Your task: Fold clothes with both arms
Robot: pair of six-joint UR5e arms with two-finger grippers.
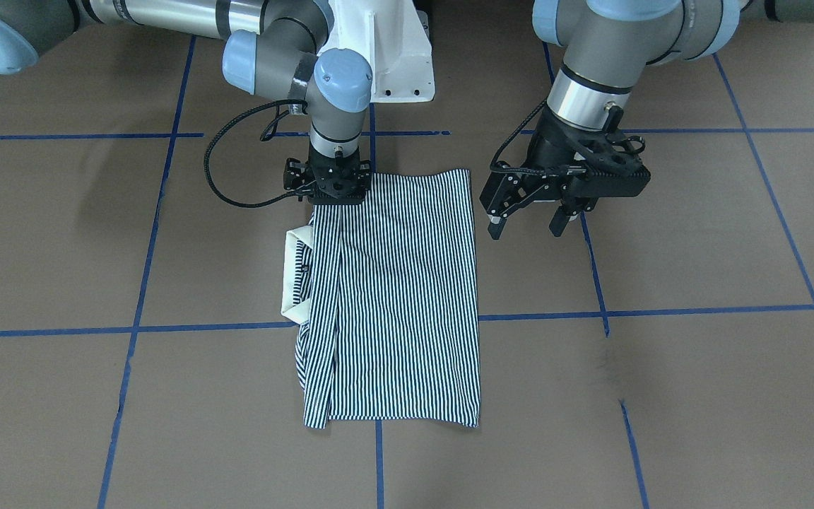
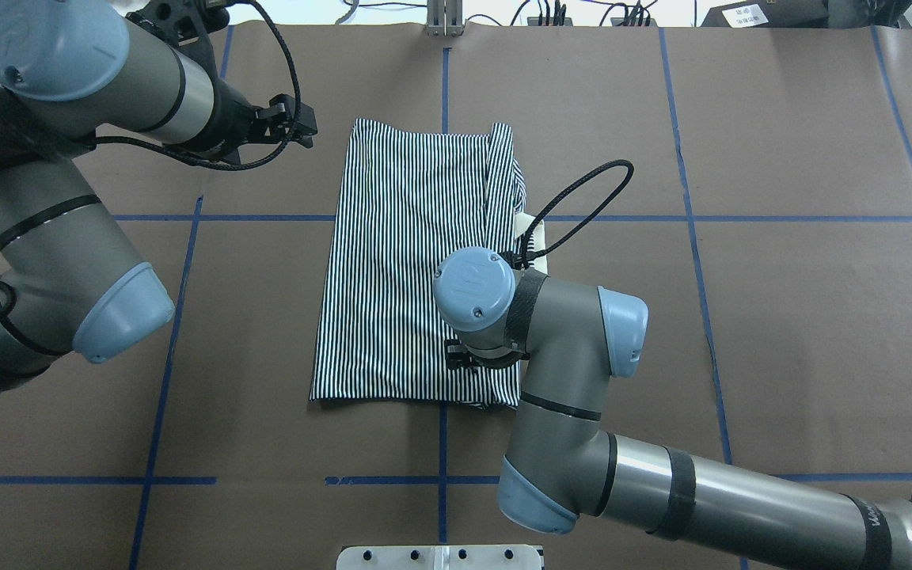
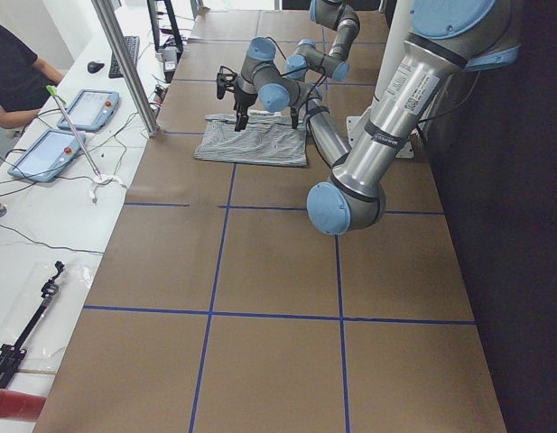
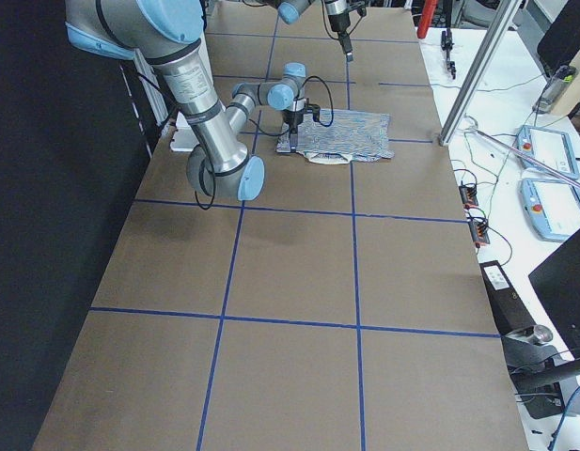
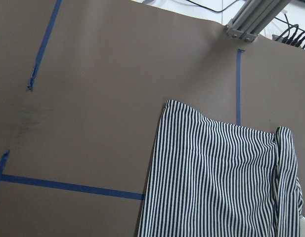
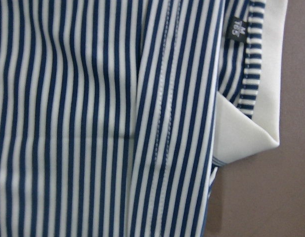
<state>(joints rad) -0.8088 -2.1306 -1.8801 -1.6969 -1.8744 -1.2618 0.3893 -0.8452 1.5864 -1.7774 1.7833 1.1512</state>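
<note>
Brown paper covers the whole table (image 1: 697, 233), with blue tape lines (image 1: 202, 329) marking it into big squares, and right in the middle lies the striped polo shirt (image 1: 400, 297). It's flat, folded into a long narrow rectangle running from the robot's side out to the far side. The cream collar (image 1: 292, 283) pokes out along the long edge on the robot's right. The right wrist camera, close over the cloth, catches a tiny dark label (image 6: 235, 32) just inside it and a stitched seam (image 6: 164, 98) running alongside.

Right arm now: wrist pointing straight down, the right gripper (image 1: 335, 192) low at the shirt's near corner on the robot's right, the one closest to the white pedestal (image 1: 396, 63). Its fingers are tucked under the wrist in every view, so I can't tell whether they're pinching cloth or released.

The left gripper (image 1: 526, 232) is off the shirt on the robot's left, hanging in the air over the paper, released, fingers (image 1: 496, 226) spread wide. Its wrist camera looks down on the shirt's far left corner and an aluminium post (image 5: 248, 22) at the far table edge.

Beyond that far edge is a white bench with blue-framed tablets (image 3: 84, 108) and a black monitor beside them.
</note>
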